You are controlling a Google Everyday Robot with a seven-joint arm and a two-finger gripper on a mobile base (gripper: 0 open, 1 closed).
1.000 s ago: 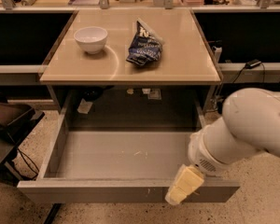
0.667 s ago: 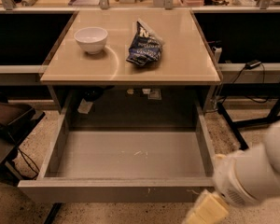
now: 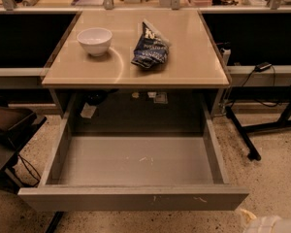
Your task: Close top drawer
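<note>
The top drawer (image 3: pixel 136 198) is pulled far out from under the beige table (image 3: pixel 194 57). Its deep gray inside (image 3: pixel 136 159) holds a black object, a white paper and a few small items at the back. Its flat front has small pale scuff marks right of centre (image 3: pixel 199 198). My gripper (image 3: pixel 246 214) shows only as a pale tip at the bottom right corner, just below and to the right of the drawer front's right end, apart from it. A bit of my white arm (image 3: pixel 274 225) is at the frame's bottom edge.
A white bowl (image 3: pixel 94 40) and a dark blue chip bag (image 3: pixel 150 50) lie on the tabletop. A black chair (image 3: pixel 9 130) stands at the left. Black table legs and cables (image 3: pixel 247 140) are on the speckled floor at the right.
My arm and gripper have dropped down and to the right, from in front of the drawer's right side to almost out of view. The drawer has stayed open.
</note>
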